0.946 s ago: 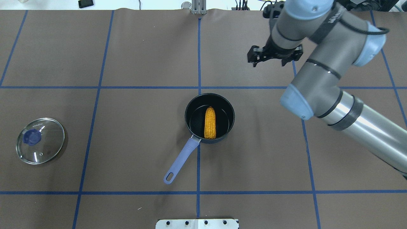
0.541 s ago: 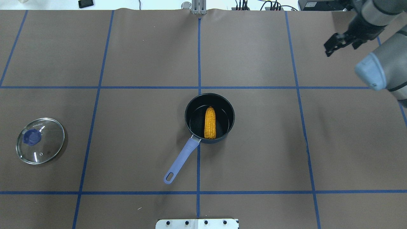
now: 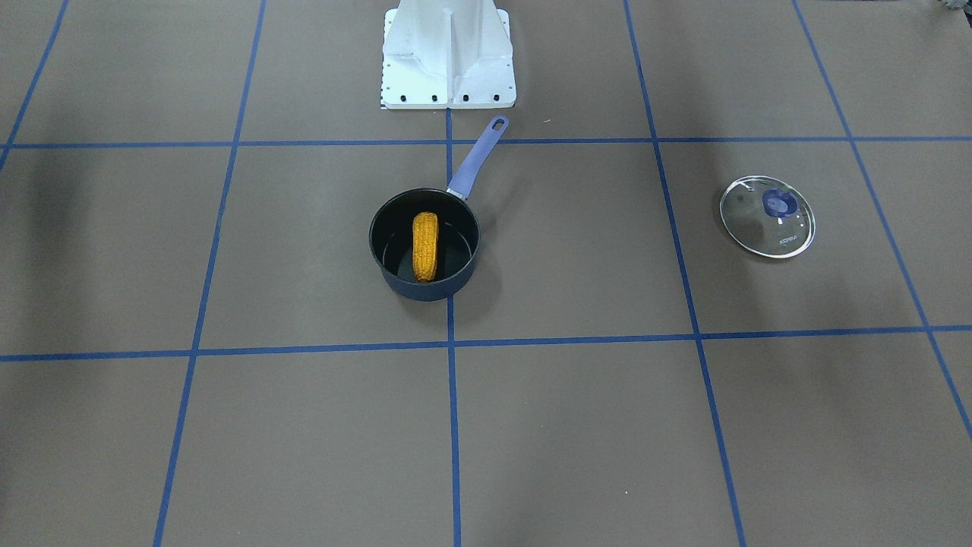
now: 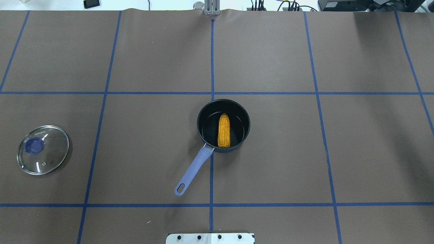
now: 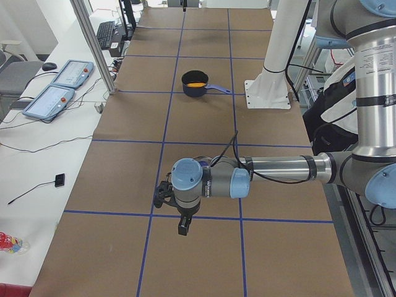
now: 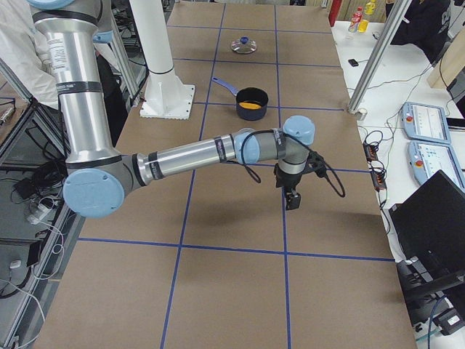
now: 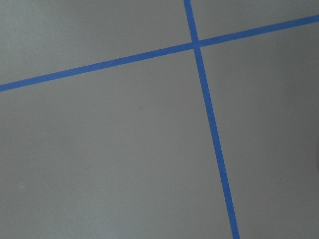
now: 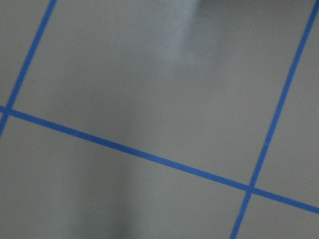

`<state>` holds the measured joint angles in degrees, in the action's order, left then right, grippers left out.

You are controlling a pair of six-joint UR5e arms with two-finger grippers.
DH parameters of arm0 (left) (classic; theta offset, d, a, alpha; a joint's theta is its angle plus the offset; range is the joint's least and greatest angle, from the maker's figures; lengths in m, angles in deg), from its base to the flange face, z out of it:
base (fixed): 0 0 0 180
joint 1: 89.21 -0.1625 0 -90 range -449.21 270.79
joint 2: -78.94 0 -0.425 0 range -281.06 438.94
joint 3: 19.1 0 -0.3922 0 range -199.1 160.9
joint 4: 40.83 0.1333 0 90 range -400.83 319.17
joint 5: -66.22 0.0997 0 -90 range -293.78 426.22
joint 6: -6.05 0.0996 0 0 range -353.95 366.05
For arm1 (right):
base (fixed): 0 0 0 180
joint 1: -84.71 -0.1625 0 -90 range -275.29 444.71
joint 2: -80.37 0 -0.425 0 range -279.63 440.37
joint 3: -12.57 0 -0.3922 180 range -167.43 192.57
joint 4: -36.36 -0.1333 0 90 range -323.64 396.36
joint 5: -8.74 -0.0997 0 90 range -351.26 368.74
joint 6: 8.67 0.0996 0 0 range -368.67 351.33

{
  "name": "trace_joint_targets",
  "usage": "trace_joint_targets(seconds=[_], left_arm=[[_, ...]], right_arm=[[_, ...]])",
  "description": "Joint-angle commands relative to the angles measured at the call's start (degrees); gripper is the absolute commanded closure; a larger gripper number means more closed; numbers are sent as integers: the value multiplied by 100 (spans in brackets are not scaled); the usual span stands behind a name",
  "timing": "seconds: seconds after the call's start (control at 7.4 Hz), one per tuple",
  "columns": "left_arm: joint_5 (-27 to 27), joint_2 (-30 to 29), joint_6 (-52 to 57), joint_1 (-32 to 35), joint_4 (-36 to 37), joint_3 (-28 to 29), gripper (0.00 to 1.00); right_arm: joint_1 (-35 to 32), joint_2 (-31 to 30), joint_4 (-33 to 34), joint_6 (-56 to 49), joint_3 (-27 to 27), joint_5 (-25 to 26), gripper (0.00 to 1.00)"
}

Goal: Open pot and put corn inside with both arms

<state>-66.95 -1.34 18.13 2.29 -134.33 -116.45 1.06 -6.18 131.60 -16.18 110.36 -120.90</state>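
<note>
The right pincer (image 6: pixel 292 198) hangs point-down above the bare brown desk (image 6: pixel 232 218), a matte, paper-like sheet crossed by blue tape lines. I cannot tell whether its jaws are parted. The same goes for the left pincer (image 5: pixel 182 224), which is also over bare desk, at the opposite end.

Well beyond the right pincer sits the pot (image 4: pixel 203 115), round, dark and smooth-walled, with a long lilac handle (image 4: pixel 193 169). The corn (image 4: pixel 223 130), orange-yellow, knobbly and tapered, lies inside it. Farther still from the right pincer, past the pot, the domed glass lid (image 4: pixel 43 150) with its blue knob rests on the desk.

By my reading the job looks complete, with the pot open and the corn in. Nothing more seems called for than parking both arms clear.
</note>
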Motion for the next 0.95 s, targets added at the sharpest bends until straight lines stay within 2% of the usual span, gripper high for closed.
trace_joint_targets(seconds=[0.0, 0.81], left_arm=[[27, -32, -4, -36, 312, -39, 1], [27, 20, 66, -27, 368, -171, 1]], right_arm=[[-415, -520, -15, -189, 30, 0, 0], [-442, -591, -243, -119, -32, 17, 0]])
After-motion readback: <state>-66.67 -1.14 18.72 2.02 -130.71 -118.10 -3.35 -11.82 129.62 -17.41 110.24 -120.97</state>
